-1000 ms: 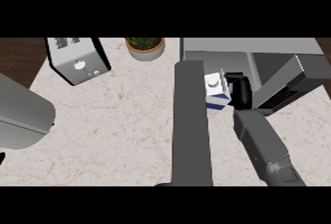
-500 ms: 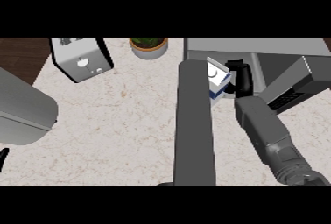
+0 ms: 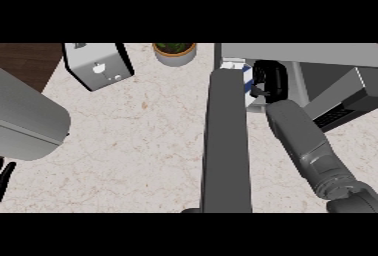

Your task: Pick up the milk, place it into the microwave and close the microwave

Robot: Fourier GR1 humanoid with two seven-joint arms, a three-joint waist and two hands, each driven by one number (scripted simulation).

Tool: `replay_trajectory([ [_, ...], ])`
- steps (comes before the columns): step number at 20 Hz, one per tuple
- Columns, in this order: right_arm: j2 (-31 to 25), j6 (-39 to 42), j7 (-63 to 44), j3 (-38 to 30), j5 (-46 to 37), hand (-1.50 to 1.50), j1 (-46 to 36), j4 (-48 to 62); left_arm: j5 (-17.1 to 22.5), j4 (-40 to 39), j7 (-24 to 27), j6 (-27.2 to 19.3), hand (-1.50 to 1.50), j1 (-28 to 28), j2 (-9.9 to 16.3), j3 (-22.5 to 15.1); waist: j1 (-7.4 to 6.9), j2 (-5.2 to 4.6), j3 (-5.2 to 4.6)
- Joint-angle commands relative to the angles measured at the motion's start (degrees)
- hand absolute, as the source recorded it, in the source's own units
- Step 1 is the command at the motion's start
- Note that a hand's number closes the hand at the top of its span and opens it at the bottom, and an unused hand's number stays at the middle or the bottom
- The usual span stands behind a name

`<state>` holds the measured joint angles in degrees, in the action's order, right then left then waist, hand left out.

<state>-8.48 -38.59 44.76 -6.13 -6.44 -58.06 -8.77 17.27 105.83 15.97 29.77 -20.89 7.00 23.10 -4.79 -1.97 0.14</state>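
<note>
- My right hand (image 3: 269, 80) is up at the mouth of the microwave (image 3: 295, 52), fingers beside the milk (image 3: 245, 85)
- The milk carton shows only as a sliver of white and blue just left of my right hand, between that hand and the microwave's open door (image 3: 226, 140); most of it is hidden behind the door
- I cannot tell whether the carton is resting on the microwave floor
- The open door swings out from the microwave toward me, seen edge-on as a long dark grey slab running down the middle of the table (image 3: 140, 130)
- My right forearm (image 3: 306, 145) runs just beside the door on its right side, coming up from the lower edge
- The microwave's grey body fills the far right corner; a darker panel with vents (image 3: 343, 107) sits to the right of my arm
- My left hand (image 3: 6, 176) shows only as a few dark fingers at the left edge, well apart from the microwave; they look straight and relaxed, holding nothing
- Left of the microwave, a potted plant (image 3: 174, 52) stands near it at the back of the table
- Farther left of the microwave is a toaster (image 3: 97, 65)
- A large grey rounded object (image 3: 26, 122) sits at the far left, well away from the microwave
</note>
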Motion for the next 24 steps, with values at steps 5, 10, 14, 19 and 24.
replay_trajectory([
  [5,-0.75,-7.45,-0.7,-2.71,1.04,1.5,-1.55,1.58,-0.8,-0.43,0.02,-0.33,-1.5,2.03,-0.38,-0.98,-1.51,-0.97,0.09],
  [10,-3.56,-6.28,-0.22,-3.29,0.96,1.5,0.52,2.74,-0.42,-0.53,-0.1,0.92,-1.5,0.95,0.11,-0.88,-1.64,-0.96,0.14],
  [14,-3.61,-7.16,-0.05,-3.12,0.45,1.5,1.35,3.47,-1.59,-2.26,-0.15,0.87,-1.5,2.41,0.67,-1.28,-2.2,-1.4,0.16],
  [19,-6.64,-6.15,-1.78,-3.89,0.88,1.5,1.78,4.56,-2.46,-4.51,0.12,-0.26,-1.5,5.9,0.62,-1.67,-1.81,-1.97,0.18],
  [24,-6.59,-5.9,-2.22,-1.05,-2.17,1.5,0.59,5.62,-2.69,-3.93,-0.95,-0.87,-1.5,6.28,0.39,-2.12,-3.25,-1.86,0.24],
])
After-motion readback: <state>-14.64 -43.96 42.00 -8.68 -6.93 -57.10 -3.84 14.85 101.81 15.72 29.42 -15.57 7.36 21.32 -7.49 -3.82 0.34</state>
